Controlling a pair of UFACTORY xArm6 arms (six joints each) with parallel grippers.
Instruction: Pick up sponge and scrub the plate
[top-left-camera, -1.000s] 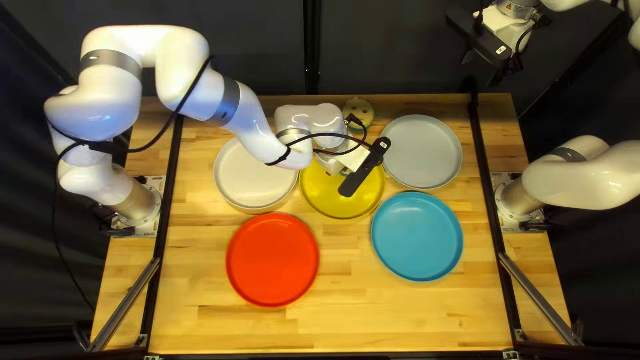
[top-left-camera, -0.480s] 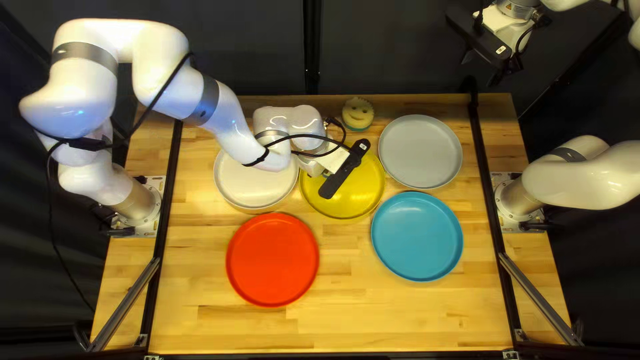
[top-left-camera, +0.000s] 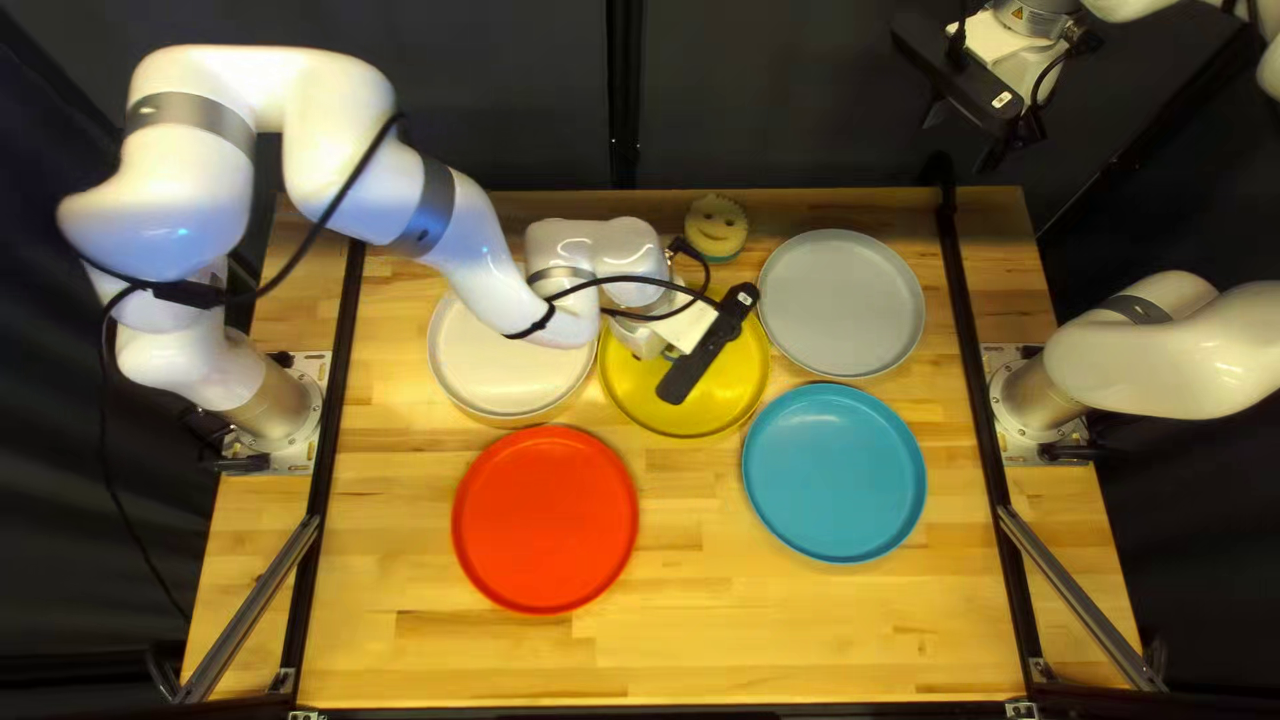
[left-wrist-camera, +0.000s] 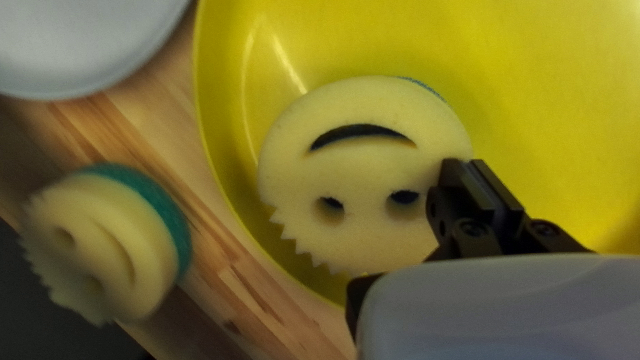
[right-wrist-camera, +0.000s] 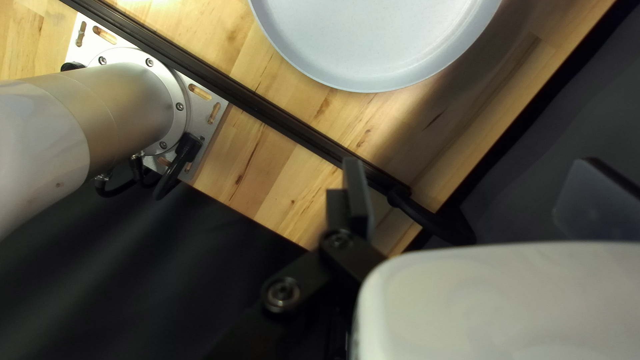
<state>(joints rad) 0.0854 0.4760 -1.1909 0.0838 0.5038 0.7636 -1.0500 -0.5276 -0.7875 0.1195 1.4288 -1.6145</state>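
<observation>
On the yellow plate (top-left-camera: 727, 390), in the middle of the far row, lies a round sponge (left-wrist-camera: 363, 160) with its smile facing up, close to the rim. The left claw (top-left-camera: 687, 323) is right above that plate. Its two black fingers (left-wrist-camera: 453, 177) are closed, and they reach over one edge of the sponge; I can't tell if they touch it. A second smiley sponge (top-left-camera: 716, 227), cream and green, sits on the wooden table (top-left-camera: 800, 627) by the far edge, just past the yellow plate. To the left of the yellow plate is a white plate (top-left-camera: 500, 358), and to the right is a grey plate (top-left-camera: 844, 304). Nearer, a red plate (top-left-camera: 544, 520) sits on the left and a blue plate (top-left-camera: 834, 474) on the right. Far off to the right, up past the table's far edge, is the right claw (top-left-camera: 963, 136), wide open and holding nothing.
</observation>
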